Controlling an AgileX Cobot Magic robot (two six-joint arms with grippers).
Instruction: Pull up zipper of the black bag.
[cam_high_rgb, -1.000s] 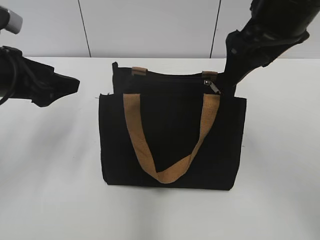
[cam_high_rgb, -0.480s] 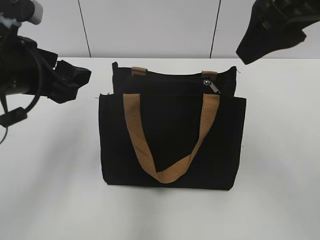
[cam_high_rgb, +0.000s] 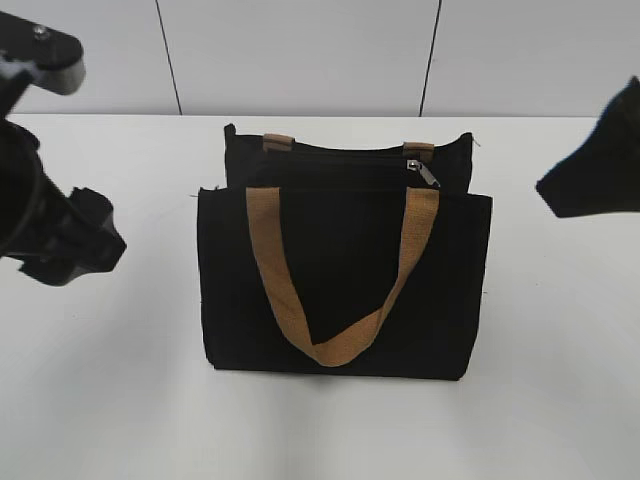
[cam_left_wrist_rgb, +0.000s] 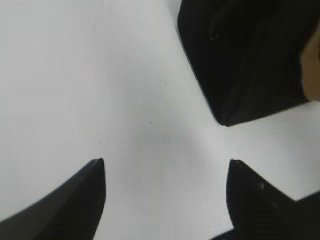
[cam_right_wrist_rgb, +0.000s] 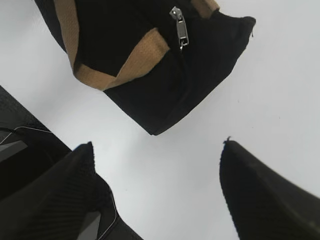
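Both arms have drawn back from the black bag (cam_high_rgb: 340, 270) on the white tabletop (cam_high_rgb: 550, 400): right hand (cam_right_wrist_rgb: 160, 165) and left hand (cam_left_wrist_rgb: 165, 175) hang spread and empty, the zipper (cam_high_rgb: 425, 172) pull at the far-right end, the pull apparently finished.

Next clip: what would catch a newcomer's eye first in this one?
The black bag lying mid-table, with a tan handle looped down its front. Next, the small grey pull tab of the zipper at the top right end of the bag, plain in the right wrist view too. Both grippers hang open and clear of it, left gripper over bare table, right gripper likewise.
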